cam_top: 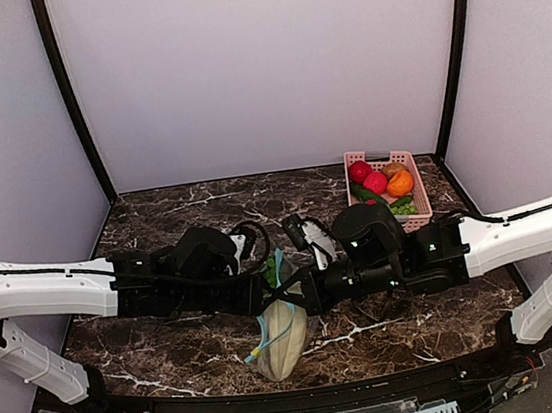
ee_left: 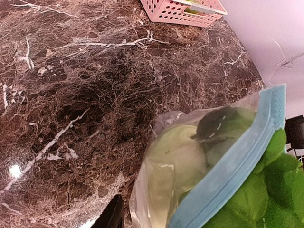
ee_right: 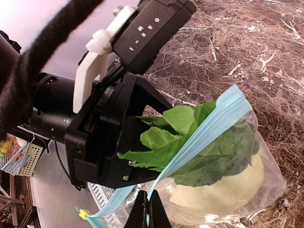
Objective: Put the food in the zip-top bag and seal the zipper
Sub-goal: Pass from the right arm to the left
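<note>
Gourd (ee_right: 223, 190) bagged, leaf (ee_right: 180, 118) half in — left pincer (ee_right: 147, 142) seemingly pinching it, right pincer (ee_right: 148, 211) pinching the zipper (ee_right: 204, 130) — sealing remains.

The zip-top bag (cam_top: 279, 352), clear and crinkly, rested at the near centre of the counter (cam_top: 173, 350) with its mouth raised. Its zipper (ee_right: 204, 130), a teal-blue strip, was unsealed. A pale whitish-green gourd (ee_right: 223, 192) lay fully inside. The leafy green vegetable (ee_right: 164, 140) was partly inserted, with bright leaves projecting above the strip. A slim dark-green pepper (cam_top: 363, 194) and green grapes (cam_top: 404, 208) lay in the pink basket (cam_top: 378, 155), well apart from the bag.
</note>
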### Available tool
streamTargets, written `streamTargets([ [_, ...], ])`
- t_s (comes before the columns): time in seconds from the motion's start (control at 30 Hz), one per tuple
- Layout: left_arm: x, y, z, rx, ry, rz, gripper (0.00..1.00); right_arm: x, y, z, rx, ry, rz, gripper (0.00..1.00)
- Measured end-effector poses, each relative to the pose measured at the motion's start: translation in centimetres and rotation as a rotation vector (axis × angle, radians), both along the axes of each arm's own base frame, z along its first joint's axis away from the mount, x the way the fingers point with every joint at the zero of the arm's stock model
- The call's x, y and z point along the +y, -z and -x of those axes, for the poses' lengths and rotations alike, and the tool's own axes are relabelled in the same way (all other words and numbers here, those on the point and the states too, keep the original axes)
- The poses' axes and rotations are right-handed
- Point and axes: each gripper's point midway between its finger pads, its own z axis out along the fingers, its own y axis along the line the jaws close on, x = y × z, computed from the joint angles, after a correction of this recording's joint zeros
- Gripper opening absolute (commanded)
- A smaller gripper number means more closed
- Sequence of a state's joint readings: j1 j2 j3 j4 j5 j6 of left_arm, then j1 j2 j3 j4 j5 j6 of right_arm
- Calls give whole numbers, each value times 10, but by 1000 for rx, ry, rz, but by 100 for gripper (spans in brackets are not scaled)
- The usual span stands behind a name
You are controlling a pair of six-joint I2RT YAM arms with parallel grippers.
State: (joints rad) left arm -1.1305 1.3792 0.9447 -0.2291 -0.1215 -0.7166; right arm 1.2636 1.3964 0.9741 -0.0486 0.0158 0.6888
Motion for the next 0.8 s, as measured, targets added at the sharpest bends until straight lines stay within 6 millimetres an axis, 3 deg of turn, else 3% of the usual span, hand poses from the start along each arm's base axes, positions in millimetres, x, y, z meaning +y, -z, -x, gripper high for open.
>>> streamTargets([
  [0.17, -8, 14, -2, 17, 6, -18, 36, 3, -2, 3, 6, -17, -14, 0],
  [0.43, -16, 24, -1, 39, 19, -13, 16, 5, -5, 2, 12, -7, -32, 0],
  [0.57, -17, 19, -2, 27, 16, 13, 3, -9, 9, -11, 24, 101, 43, 0],
  [0.63, -14, 14, -1, 6, 22, 41, 1, -20, 19, -18, 30, 169, 98, 0],
  [0.7, -11, 11, 2, -7, 31, 71, 1, -31, 28, -23, 38, 220, 147, 4],
  [0.8, -12, 13, 6, -14, 52, 104, 1, -41, 38, -25, 50, 261, 195, 19],
])
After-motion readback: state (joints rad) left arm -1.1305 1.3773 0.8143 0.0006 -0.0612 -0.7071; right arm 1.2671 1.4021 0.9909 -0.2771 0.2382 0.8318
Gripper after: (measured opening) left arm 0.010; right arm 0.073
